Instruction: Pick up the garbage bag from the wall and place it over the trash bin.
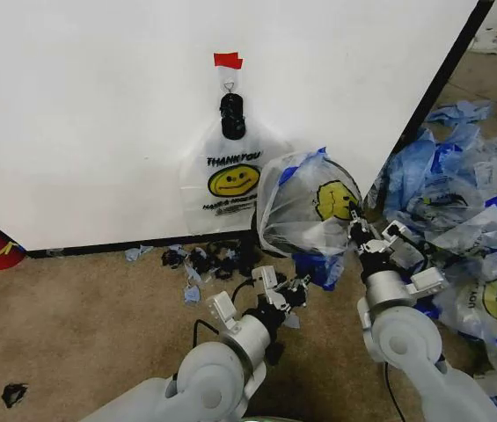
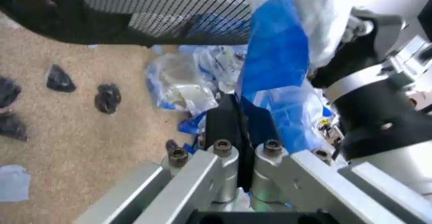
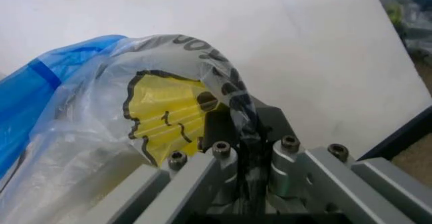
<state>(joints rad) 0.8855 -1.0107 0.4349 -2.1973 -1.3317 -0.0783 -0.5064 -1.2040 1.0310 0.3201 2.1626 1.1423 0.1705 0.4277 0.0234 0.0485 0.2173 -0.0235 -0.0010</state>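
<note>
The garbage bag is draped over the rim of the mesh trash bin, stretched between both grippers. The right gripper is pinching the bag's printed side, jaws closed on the film beside the yellow smiley. The left gripper is clamping a blue handle strip, jaws closed on it. Another bag is hanging from the wall hook under red tape. Loose bags are lying to the right.
</note>
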